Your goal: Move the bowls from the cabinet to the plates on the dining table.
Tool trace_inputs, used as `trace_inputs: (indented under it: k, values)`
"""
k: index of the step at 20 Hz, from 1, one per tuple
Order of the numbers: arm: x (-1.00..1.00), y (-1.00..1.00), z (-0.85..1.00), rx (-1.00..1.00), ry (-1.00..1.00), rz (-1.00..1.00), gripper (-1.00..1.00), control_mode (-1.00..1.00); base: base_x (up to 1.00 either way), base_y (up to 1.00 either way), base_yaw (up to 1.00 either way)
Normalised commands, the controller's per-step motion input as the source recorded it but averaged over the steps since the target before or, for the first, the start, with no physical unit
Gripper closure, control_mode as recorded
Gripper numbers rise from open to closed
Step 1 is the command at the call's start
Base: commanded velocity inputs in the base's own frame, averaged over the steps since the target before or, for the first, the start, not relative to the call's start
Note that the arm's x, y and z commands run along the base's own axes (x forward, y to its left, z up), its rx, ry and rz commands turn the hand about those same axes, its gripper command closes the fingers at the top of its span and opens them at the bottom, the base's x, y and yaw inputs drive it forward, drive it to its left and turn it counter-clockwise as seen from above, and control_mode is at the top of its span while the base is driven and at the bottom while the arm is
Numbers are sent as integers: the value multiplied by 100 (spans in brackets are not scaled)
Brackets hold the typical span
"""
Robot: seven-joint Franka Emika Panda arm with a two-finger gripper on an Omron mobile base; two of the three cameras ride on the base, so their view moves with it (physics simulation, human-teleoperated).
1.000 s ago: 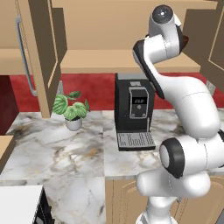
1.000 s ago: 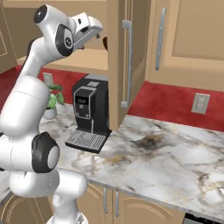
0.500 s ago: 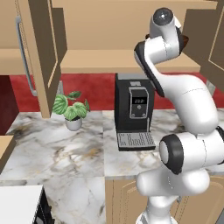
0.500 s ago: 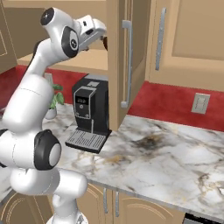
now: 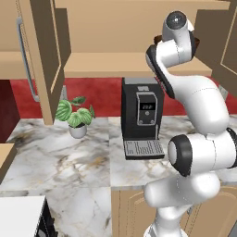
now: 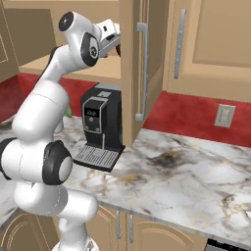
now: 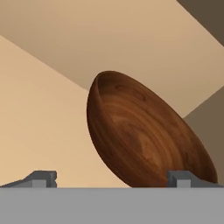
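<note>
In the hand view a glossy reddish-brown wood-grain bowl (image 7: pixel 144 135) rests on the tan cabinet shelf (image 7: pixel 39 131), looking tilted because the hand is rolled. My gripper (image 7: pixel 111 179) is open. Its fingertips (image 7: pixel 43 178) stand wide apart just short of the bowl, the right one close to the bowl's lower edge, and nothing is held. In the right base view the gripper (image 6: pixel 115 44) reaches into the open upper cabinet (image 6: pixel 139 63), partly hidden behind its door. In the left base view the arm rises to the cabinet shelf (image 5: pixel 115 69). The plates and dining table are out of view.
A black coffee machine (image 5: pixel 142 118) stands on the marble counter (image 5: pixel 88 162) right under the arm, with a small potted plant (image 5: pixel 76 115) to its left. Open cabinet doors (image 5: pixel 46 55) hang on both sides of the arm. A wall socket (image 6: pixel 224 115) sits on the red backsplash.
The hand has pushed a little further into the cabinet, towards the door edge in the right base view. The jaws have stayed wide open.
</note>
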Motion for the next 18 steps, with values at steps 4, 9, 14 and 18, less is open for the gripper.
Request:
trace_inputs:
  k: [4,9,14,18]
  values:
    - [3,-2,0,0,5,0,-100,-100,0,0,0]
    - [12,-2,-9,0,11,0,-100,-100,0,0,0]
    - [24,-1,0,0,7,0,-100,-100,0,0,0]
    - [42,-4,0,0,4,0,-100,-100,0,0,0]
